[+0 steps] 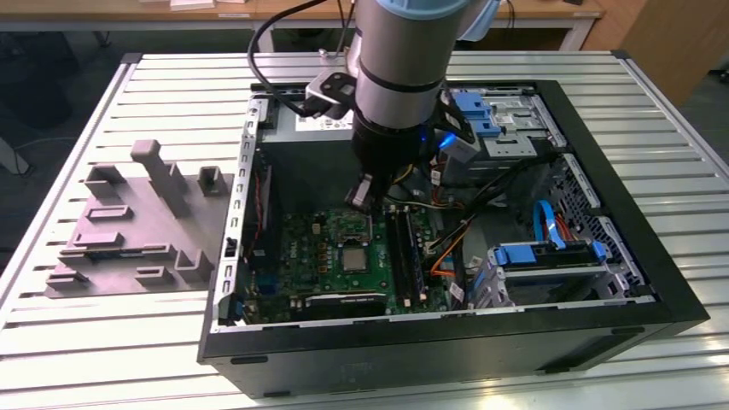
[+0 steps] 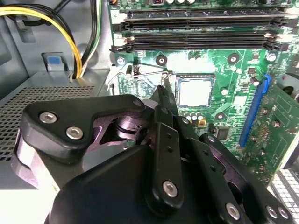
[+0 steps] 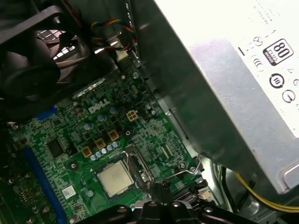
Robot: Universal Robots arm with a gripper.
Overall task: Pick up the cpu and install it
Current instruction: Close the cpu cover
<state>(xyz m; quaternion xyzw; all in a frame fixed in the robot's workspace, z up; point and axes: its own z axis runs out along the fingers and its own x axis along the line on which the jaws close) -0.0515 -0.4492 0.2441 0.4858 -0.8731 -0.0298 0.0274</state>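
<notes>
Black gripper (image 2: 161, 95) nearest, fingers pressed together with nothing between them, tips hovering just beside the socket lever (image 2: 140, 72) on the green motherboard (image 2: 224, 70); cpu (image 2: 194, 91) already lying flat in its socket, pale top showing, same in the first wrist view (image 3: 113, 177); grey moulded tray (image 1: 137, 231) sitting on the surface at the exterior view's left, well apart; judged as the locking stage, placement done; calls for careful pressure on that thin lever, no scraping of the board

Cpu (image 3: 113, 178) in the board's socket (image 3: 135, 166), inside the case (image 1: 638, 256)
</notes>
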